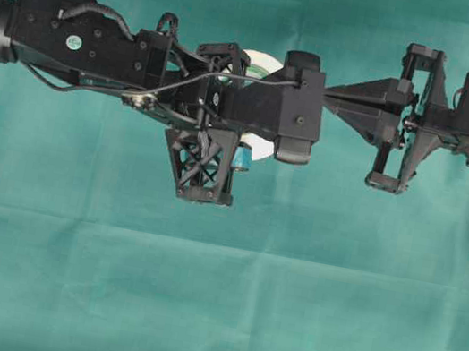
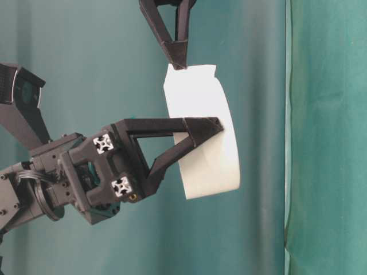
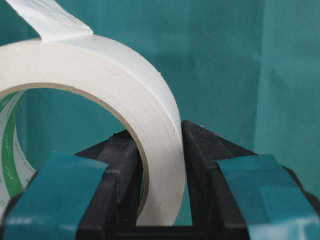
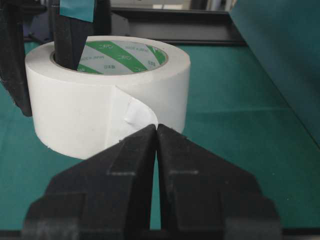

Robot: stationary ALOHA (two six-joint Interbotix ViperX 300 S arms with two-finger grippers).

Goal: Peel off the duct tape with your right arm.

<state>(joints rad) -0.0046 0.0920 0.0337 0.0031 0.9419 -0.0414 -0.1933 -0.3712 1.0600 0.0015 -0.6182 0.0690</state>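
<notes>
1. The right gripper (image 4: pixel 157 131) is seen pressed together, its two tapered tips meeting on the loose strip end (image 4: pixel 135 116) of the duct tape (image 4: pixel 107 95); the strip appears to be pinched, though the contact itself is partly hidden by the tips.
2. In the table-level view the same gripper is shown coming from above, its point touching the lifted white flap at the roll's upper edge.
3. The left gripper (image 3: pixel 160 165) is clamped on the wall of the roll, one finger (image 3: pixel 122 170) inside the green-printed core and the other outside, so the roll is held off the bench (image 1: pixel 209 317), above its middle towards the far edge.
4. Only a short tab is seen lifted from the roll's surface; the rest of the outer layer lies flat.
5. The task is judged to be at an early stage: the end is caught, the roll is braced, but the peeling itself is not yet done.
6. What is left is a pull of the strip away from the roll, with the roll kept steady.
</notes>
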